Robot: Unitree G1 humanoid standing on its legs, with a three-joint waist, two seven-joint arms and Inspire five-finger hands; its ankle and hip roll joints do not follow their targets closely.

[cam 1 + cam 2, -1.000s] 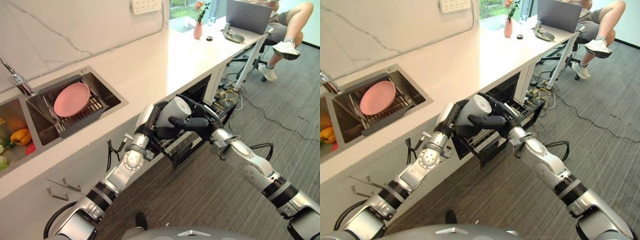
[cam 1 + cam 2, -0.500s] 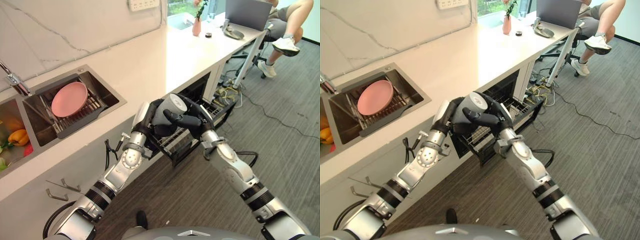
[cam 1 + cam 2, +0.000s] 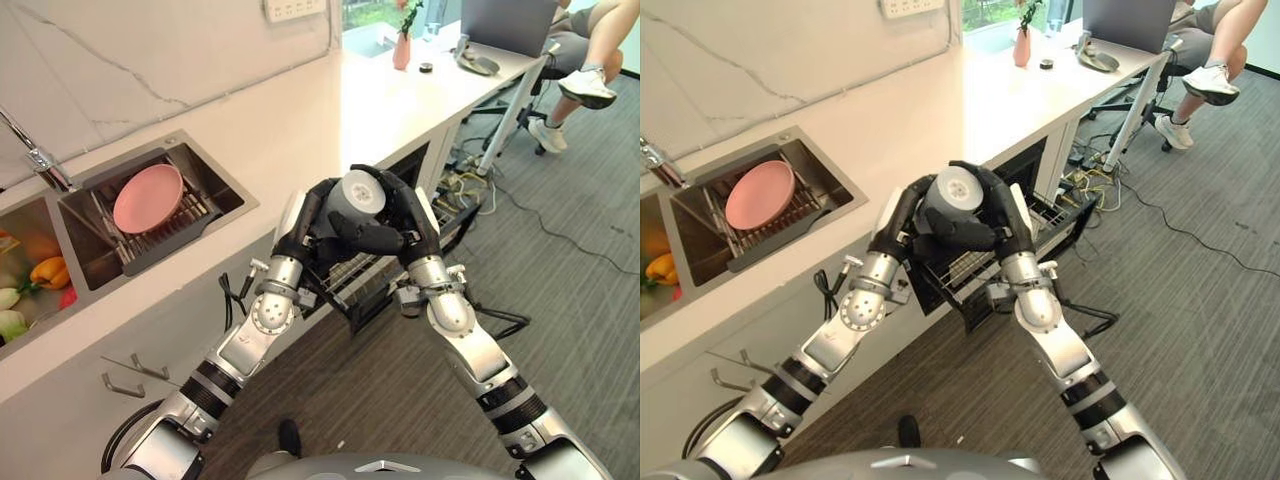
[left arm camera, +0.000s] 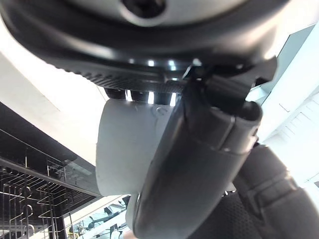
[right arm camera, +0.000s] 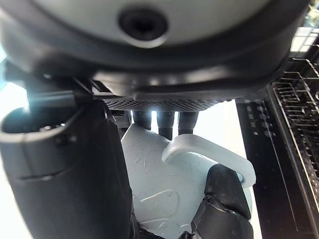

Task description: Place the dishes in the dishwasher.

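Note:
A light grey mug is held above the pulled-out dishwasher rack, its round end turned up toward the head camera. My left hand is opening at its left with mostly spread fingers. My right hand is curled round it from the right. In the left wrist view the mug lies against the thumb. In the right wrist view the mug's handle sits between the fingers and thumb.
A pink plate leans in a rack inside the sink, with vegetables in the basin to its left. A vase stands far along the white counter. A seated person and floor cables are at the far right.
My right hand has closed round the mug from the right, and the mug has risen and tipped its round end upward. My right forearm has swung in under it.

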